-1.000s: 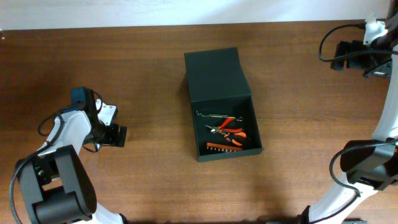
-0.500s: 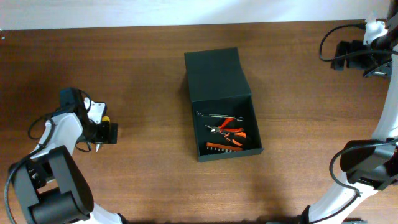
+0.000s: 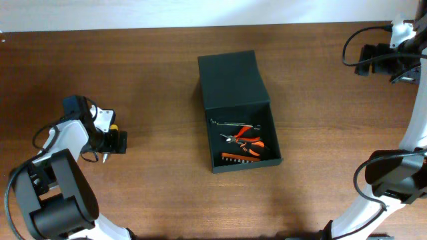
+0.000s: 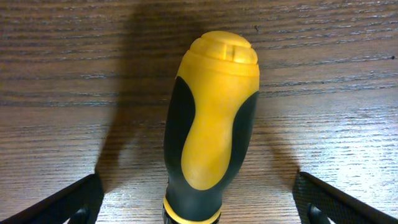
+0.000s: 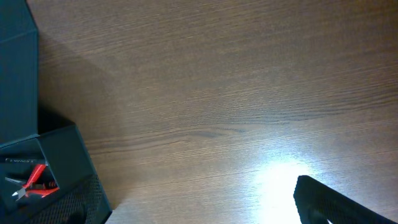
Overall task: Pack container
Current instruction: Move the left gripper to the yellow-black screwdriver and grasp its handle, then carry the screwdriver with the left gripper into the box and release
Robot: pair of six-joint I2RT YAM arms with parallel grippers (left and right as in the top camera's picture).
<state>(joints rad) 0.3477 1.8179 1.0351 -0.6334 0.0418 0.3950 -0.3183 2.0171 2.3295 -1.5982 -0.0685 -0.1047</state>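
The container (image 3: 208, 133) is a dark green-black box in the middle of the table, its flap lid (image 3: 232, 73) open toward the back. Inside lie orange-handled pliers (image 3: 245, 138), a silver wrench and an orange bit strip. A yellow-and-black screwdriver (image 4: 211, 118) lies on the wood at the far left (image 3: 114, 126). My left gripper (image 3: 117, 141) is open, and its fingers (image 4: 199, 202) stand wide on either side of the handle without touching it. My right gripper (image 3: 363, 60) is open and empty (image 5: 205, 214) at the far right back. The container's corner shows in the right wrist view (image 5: 62, 155).
The brown wooden table (image 3: 160, 80) carries only the container and the screwdriver. A white wall edge runs along the back. The right arm's cable loops near the back right corner (image 3: 347, 47).
My left gripper moved a little to the left a second ago and has stayed almost still since. The yellow of the screwdriver now shows beside it. The right arm has not moved.
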